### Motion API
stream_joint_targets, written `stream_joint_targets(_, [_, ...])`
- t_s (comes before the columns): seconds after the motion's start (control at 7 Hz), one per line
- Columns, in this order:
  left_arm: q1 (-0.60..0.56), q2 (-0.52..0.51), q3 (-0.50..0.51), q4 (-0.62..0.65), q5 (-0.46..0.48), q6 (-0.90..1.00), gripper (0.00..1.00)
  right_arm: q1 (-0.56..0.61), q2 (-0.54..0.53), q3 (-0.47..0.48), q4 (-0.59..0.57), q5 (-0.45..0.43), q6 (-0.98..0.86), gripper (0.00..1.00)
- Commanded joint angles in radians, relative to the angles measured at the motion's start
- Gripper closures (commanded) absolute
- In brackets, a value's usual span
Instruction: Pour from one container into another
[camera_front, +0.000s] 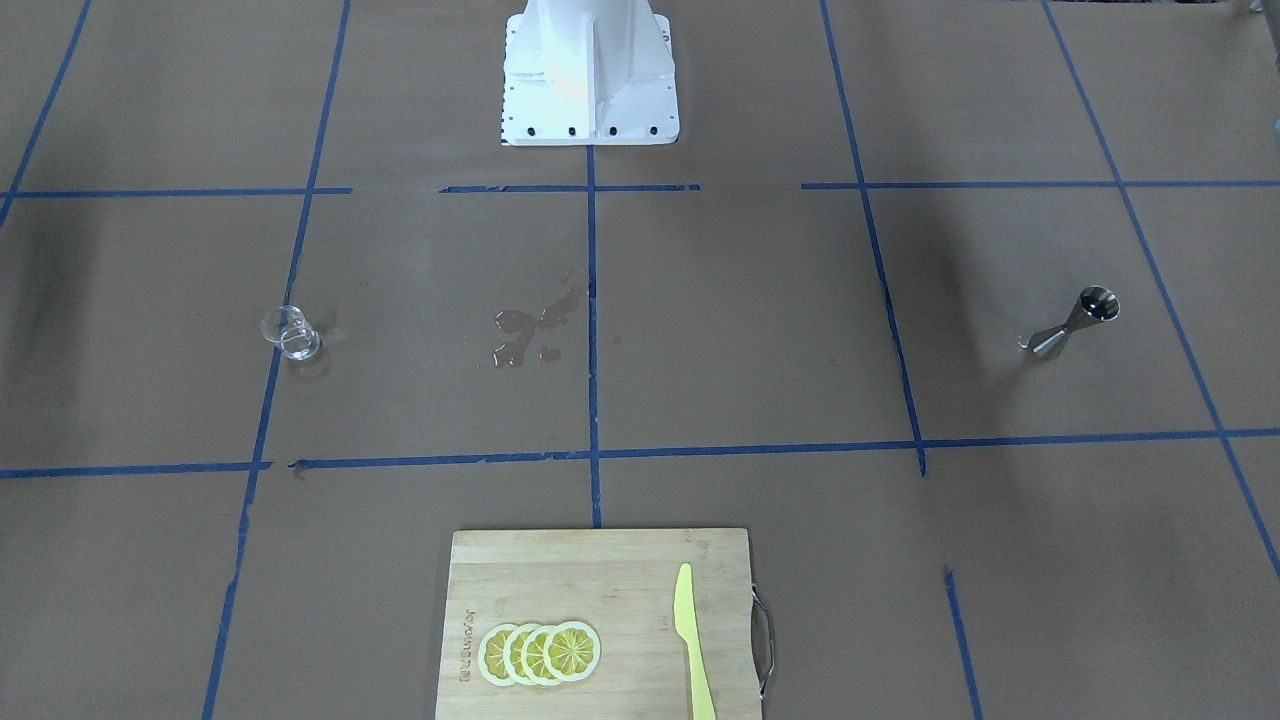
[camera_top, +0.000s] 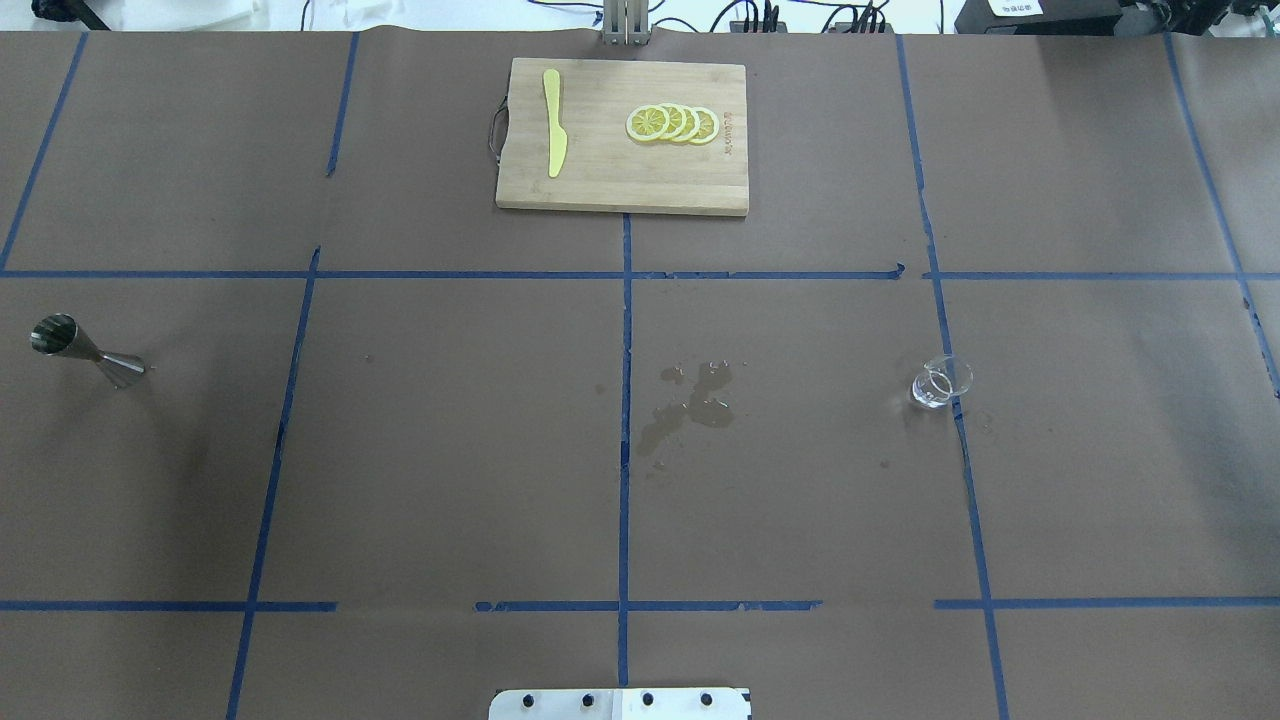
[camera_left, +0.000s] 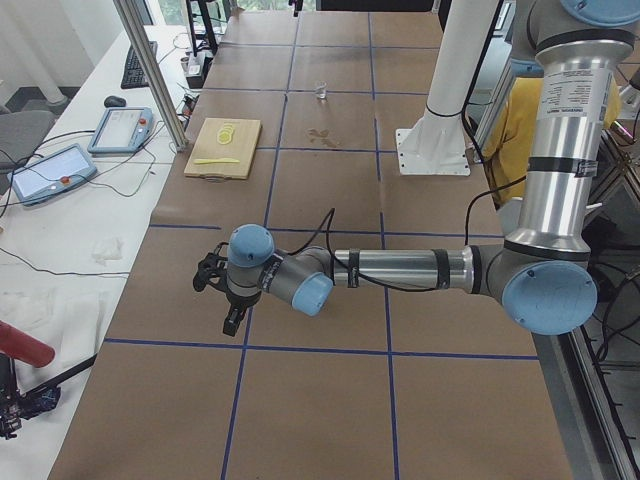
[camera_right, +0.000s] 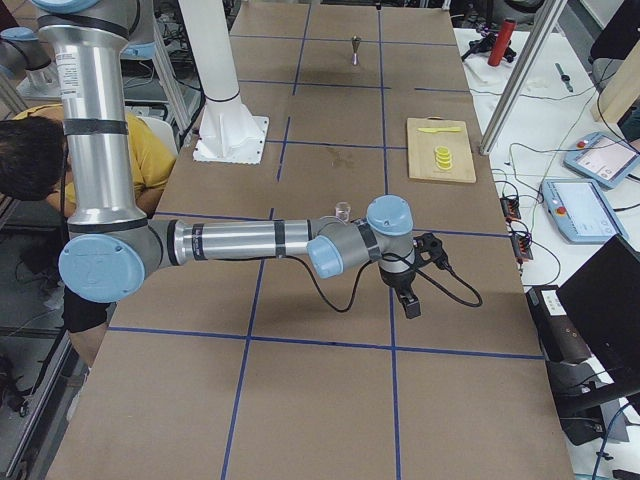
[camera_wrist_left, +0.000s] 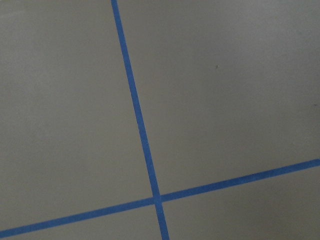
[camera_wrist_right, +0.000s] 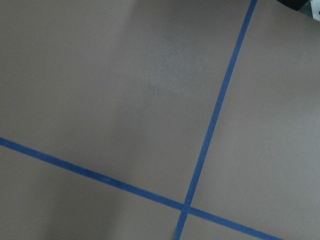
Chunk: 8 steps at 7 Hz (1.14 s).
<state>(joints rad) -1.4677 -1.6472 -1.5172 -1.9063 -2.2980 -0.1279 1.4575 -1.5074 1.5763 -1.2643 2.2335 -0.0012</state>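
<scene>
Though the cutting board (camera_front: 600, 575) bears lettering (camera_front: 465, 645), it's illegible.

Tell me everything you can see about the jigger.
The jigger is small, shiny and silver, metal by its look: two cones joined at a narrow waist. It stands upright on the brown-covered table with one open mouth facing up; whether it holds liquid cannot be seen. It is on the robot's left side, far across from the glass. Nothing but the table touches it.
</scene>
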Motion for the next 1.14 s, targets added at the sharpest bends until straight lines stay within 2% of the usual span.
stream_joint_targets(0.0, [-0.017, 0.050, -0.177, 0.336, 0.000, 0.072, 0.00, 0.026, -0.019, -0.004, -0.047, 0.052, -0.028, 0.00])
stream_joint_targets(0.14, [-0.016, 0.182, -0.175, 0.234, -0.003, 0.217, 0.00, 0.026, -0.061, 0.007, -0.041, 0.049, -0.019, 0.00])
stream_joint_targets(0.29, [-0.016, 0.204, -0.129, 0.094, -0.011, 0.240, 0.00, 0.026, -0.048, 0.019, -0.034, 0.055, -0.016, 0.00])
stream_joint_targets(0.43, [-0.016, 0.202, -0.141, 0.086, -0.009, 0.231, 0.00, 0.038, -0.040, 0.033, -0.135, 0.075, -0.026, 0.00])
stream_joint_targets(0.57, [-0.016, 0.199, -0.144, 0.082, -0.014, 0.153, 0.00, 0.047, -0.042, 0.078, -0.253, 0.140, -0.032, 0.00])
stream_joint_targets(0.71, [-0.016, 0.202, -0.149, 0.082, -0.049, 0.124, 0.00, 0.025, -0.048, 0.172, -0.359, 0.143, -0.033, 0.00])
stream_joint_targets(0.86, [-0.017, 0.202, -0.150, 0.082, -0.081, 0.122, 0.00, -0.003, -0.037, 0.239, -0.535, 0.138, -0.034, 0.00])
stream_joint_targets(1.0, [-0.016, 0.201, -0.150, 0.081, -0.081, 0.120, 0.00, 0.007, -0.040, 0.281, -0.570, 0.121, -0.046, 0.00])
